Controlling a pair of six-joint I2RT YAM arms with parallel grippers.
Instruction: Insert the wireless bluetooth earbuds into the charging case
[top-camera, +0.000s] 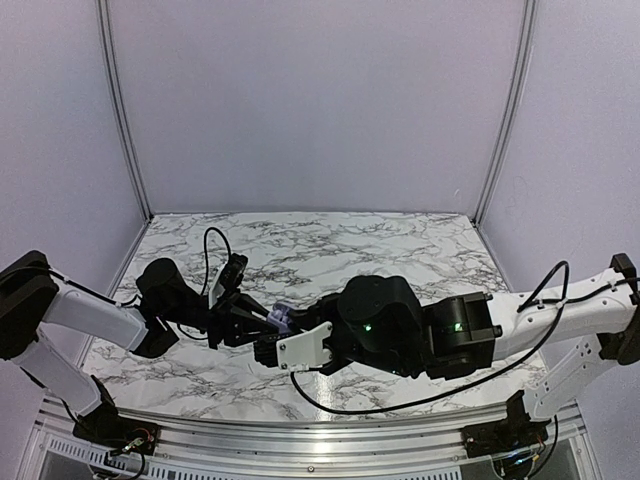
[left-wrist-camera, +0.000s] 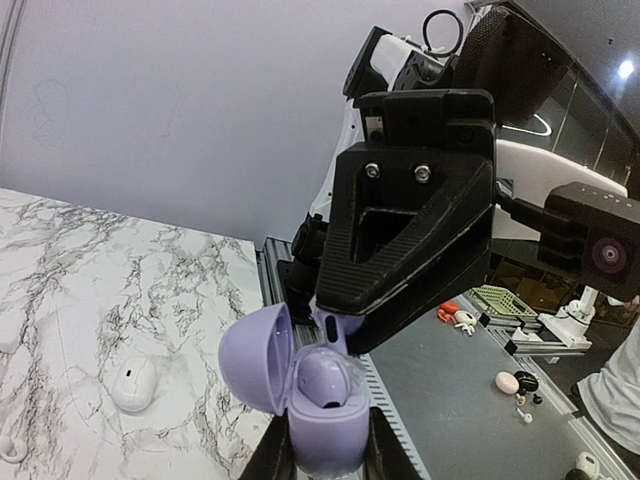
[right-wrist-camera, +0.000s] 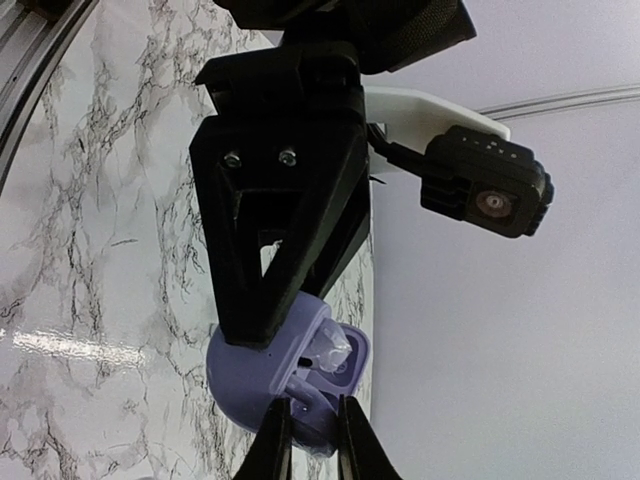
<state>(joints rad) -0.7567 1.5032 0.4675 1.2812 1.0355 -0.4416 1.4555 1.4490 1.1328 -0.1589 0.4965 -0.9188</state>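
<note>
Lilac case (left-wrist-camera: 325, 425) clamped in left jaws, right jaws narrowed

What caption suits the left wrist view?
Left gripper holds the open lilac charging case as the right gripper reaches its opening; white case lies on the marble table.

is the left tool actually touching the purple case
Touching. The left wrist view shows the open lilac case clamped between the left tool's two fingers, each pressed against a side of its base, no gap.
</note>
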